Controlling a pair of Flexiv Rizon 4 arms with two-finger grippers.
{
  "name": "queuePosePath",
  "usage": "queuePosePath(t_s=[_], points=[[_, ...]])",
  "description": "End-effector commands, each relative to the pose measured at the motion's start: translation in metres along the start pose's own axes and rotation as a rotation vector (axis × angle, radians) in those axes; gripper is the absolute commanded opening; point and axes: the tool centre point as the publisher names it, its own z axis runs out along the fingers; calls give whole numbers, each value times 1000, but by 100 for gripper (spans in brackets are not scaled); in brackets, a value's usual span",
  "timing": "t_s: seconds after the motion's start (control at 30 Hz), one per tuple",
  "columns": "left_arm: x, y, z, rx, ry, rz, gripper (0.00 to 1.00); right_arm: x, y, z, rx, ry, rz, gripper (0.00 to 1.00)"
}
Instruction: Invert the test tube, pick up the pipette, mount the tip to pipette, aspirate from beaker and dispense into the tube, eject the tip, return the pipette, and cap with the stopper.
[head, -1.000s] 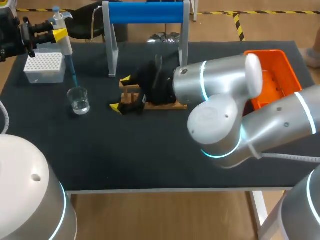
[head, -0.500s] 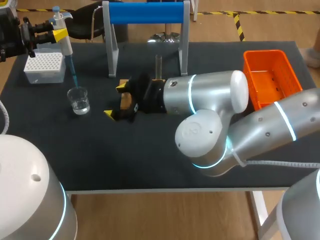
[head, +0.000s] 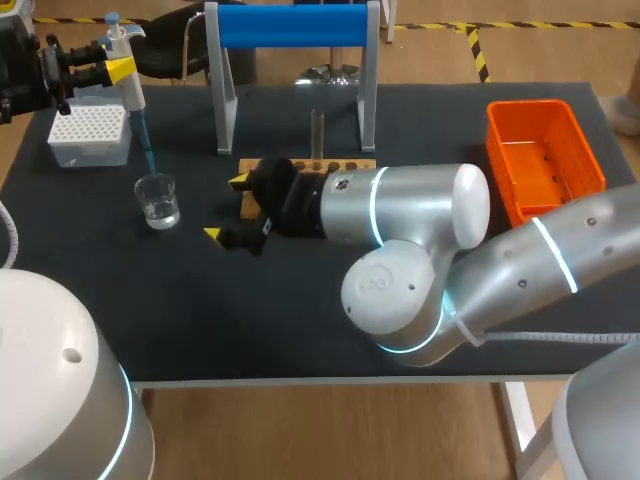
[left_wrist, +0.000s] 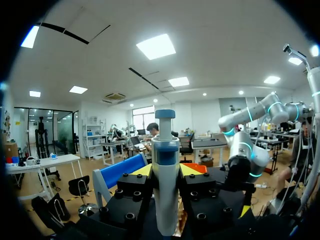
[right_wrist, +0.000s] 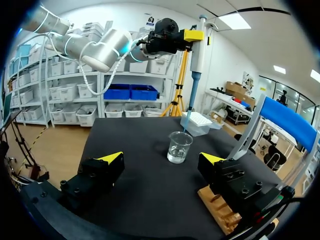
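Note:
My left gripper (head: 108, 68) is shut on the white and blue pipette (head: 128, 85) at the table's far left. The pipette's blue tip hangs just over the glass beaker (head: 158, 200), which holds a little clear liquid. In the left wrist view the pipette (left_wrist: 165, 170) stands upright between the fingers. The test tube (head: 317, 130) stands upright in the wooden rack (head: 345, 164). My right gripper (head: 227, 208) is open just left of the rack, low over the table. In the right wrist view the right gripper (right_wrist: 160, 159) faces the beaker (right_wrist: 179, 146) and the pipette (right_wrist: 195, 55).
A white tip box (head: 90, 135) sits behind the beaker. A blue-topped stand (head: 292, 25) rises behind the rack. An orange basket (head: 545, 155) is at the far right. The right arm's big elbow (head: 400, 290) hangs over the table's middle front.
My right arm has drawn back from the rack, leftward and toward the front, with its gripper open; the rack and tube now show. The left arm and pipette have stayed put.

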Motion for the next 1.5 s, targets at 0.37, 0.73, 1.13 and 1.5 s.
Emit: queuePosePath(t_s=[0.37, 0.73, 1.13, 1.5], points=[[-1, 0, 0, 2, 3, 1, 0, 3, -1, 3, -2, -10, 0, 100], [-2, 4, 0, -10, -3, -3, 0, 3, -1, 3, -2, -10, 0, 100], [-5, 24, -6, -7, -2, -6, 0, 3, -1, 3, -2, -10, 0, 100], [-4, 42, -11, 23, 10, 22, 0, 3, -1, 3, -2, -10, 0, 100]])
